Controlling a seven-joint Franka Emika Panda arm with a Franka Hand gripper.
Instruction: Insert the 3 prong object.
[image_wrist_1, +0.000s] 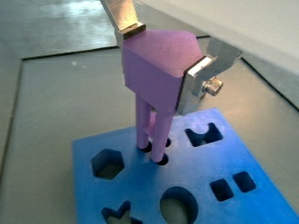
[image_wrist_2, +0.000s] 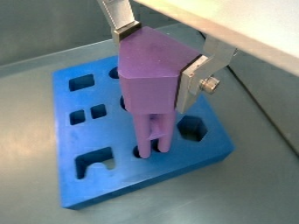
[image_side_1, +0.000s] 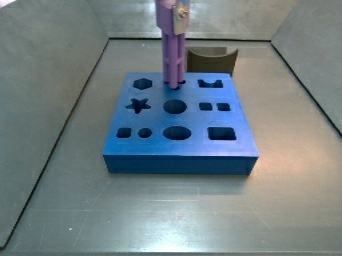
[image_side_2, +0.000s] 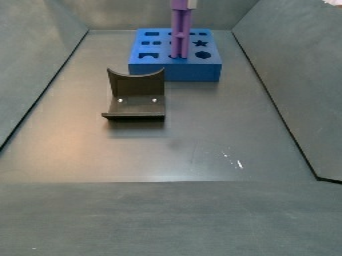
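The light-purple 3 prong object (image_wrist_1: 158, 66) stands upright, its prongs (image_wrist_1: 152, 140) reaching down to just above the blue block (image_wrist_1: 233, 157), beside its holes. It shows in both wrist views (image_wrist_2: 149, 79) and both side views (image_side_1: 173, 50) (image_side_2: 181, 30). My gripper (image_wrist_1: 163, 54) is shut on its wide top, one silver finger (image_wrist_1: 122, 17) on each side; it also shows in a wrist view (image_wrist_2: 162, 52). The prong tips are over the block (image_wrist_2: 82, 179) near its far edge in a side view (image_side_1: 181, 120).
The blue block has several shaped holes, among them a star (image_side_1: 136, 104), a round hole (image_side_1: 175, 105) and a square (image_side_1: 222, 131). A dark brown curved piece (image_side_2: 134, 95) lies on the grey floor beside the block. Grey walls (image_side_1: 80, 90) enclose the bin.
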